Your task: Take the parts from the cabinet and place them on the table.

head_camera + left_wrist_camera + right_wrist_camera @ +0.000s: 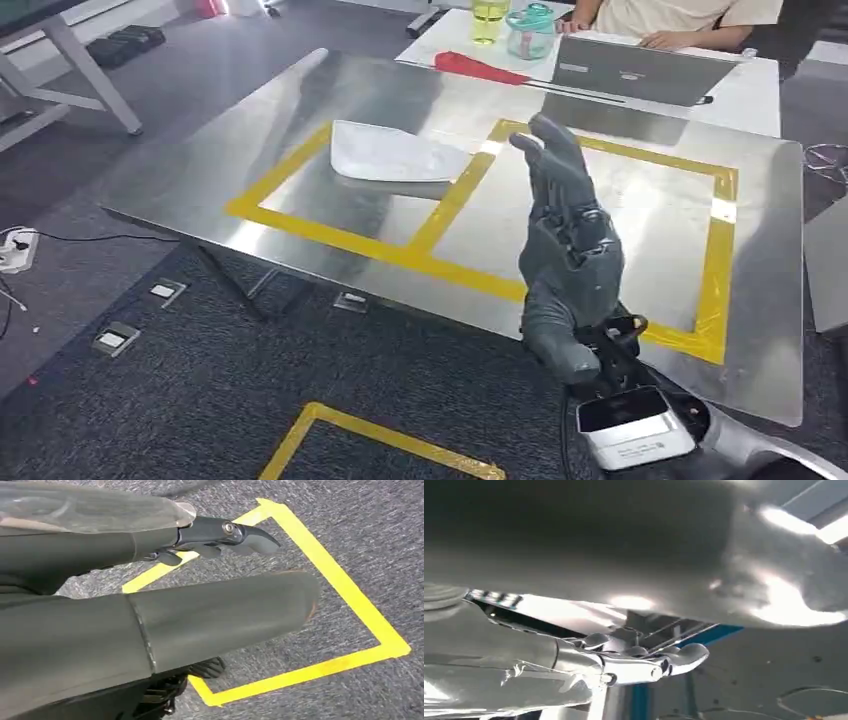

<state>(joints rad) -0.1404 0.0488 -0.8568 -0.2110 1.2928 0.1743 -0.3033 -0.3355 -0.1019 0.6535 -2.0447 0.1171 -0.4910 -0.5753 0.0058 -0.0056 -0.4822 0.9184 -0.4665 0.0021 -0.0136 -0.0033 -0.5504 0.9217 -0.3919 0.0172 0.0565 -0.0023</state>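
A white, flat, curved part (392, 155) lies on the steel table (200, 170), inside the left of two yellow-taped fields. My right hand (565, 250) is raised over the table's near edge, right of the part and apart from it, its fingers (674, 660) stretched out with nothing in them. My left hand (165, 600) hangs over the carpet above a yellow tape square (350, 605). Its thumb and fingers (240, 532) are straight and hold nothing.
Behind the steel table stands a white table (760, 95) with a laptop (640, 70), a red cloth (480, 68) and two bottles (510, 25); a person sits there. Yellow tape (380, 435) marks the carpet in front. A power strip (15, 250) lies at the left.
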